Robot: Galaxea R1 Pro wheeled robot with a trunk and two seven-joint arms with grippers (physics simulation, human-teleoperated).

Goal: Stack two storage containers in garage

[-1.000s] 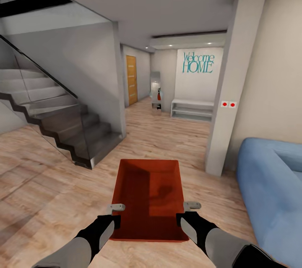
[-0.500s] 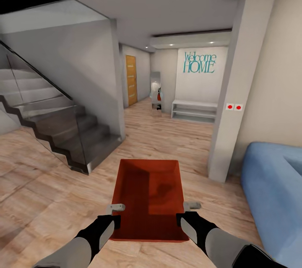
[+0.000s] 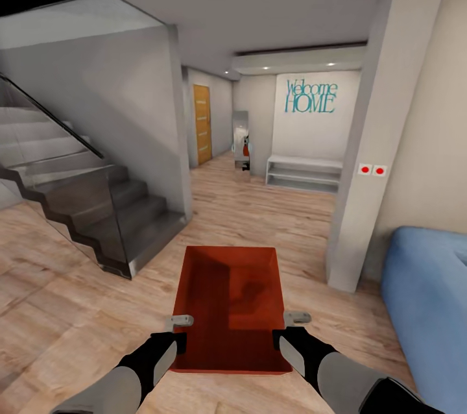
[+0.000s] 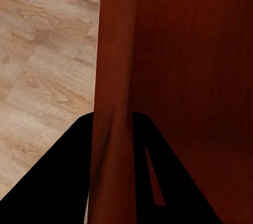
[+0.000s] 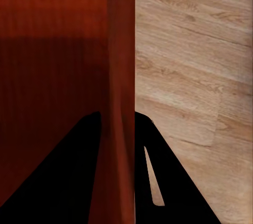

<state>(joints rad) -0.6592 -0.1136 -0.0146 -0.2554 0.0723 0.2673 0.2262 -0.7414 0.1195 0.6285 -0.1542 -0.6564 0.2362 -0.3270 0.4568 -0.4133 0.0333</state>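
One orange-red storage container point(image 3: 230, 297) hangs in front of me above light wood plank flooring, held level by both arms. My left gripper point(image 3: 177, 335) is shut on its left wall near the near corner, and my right gripper point(image 3: 285, 335) is shut on its right wall. The left wrist view has the red wall point(image 4: 113, 71) pinched between the black fingers of the left gripper point(image 4: 113, 121). The right wrist view has the wall point(image 5: 122, 50) clamped the same way in the right gripper point(image 5: 117, 119). The bin is empty inside.
A dark staircase with a glass rail point(image 3: 91, 200) runs along the left. A white pillar point(image 3: 376, 141) and a blue sofa point(image 3: 428, 297) stand on the right. Ahead, a hallway leads to a wooden door point(image 3: 202, 123) and a white shelf bench point(image 3: 303, 172).
The whole view has shifted as I roll forward: the pillar and sofa slide right, the stairs slide left. The container and both grippers keep their place in front of me.
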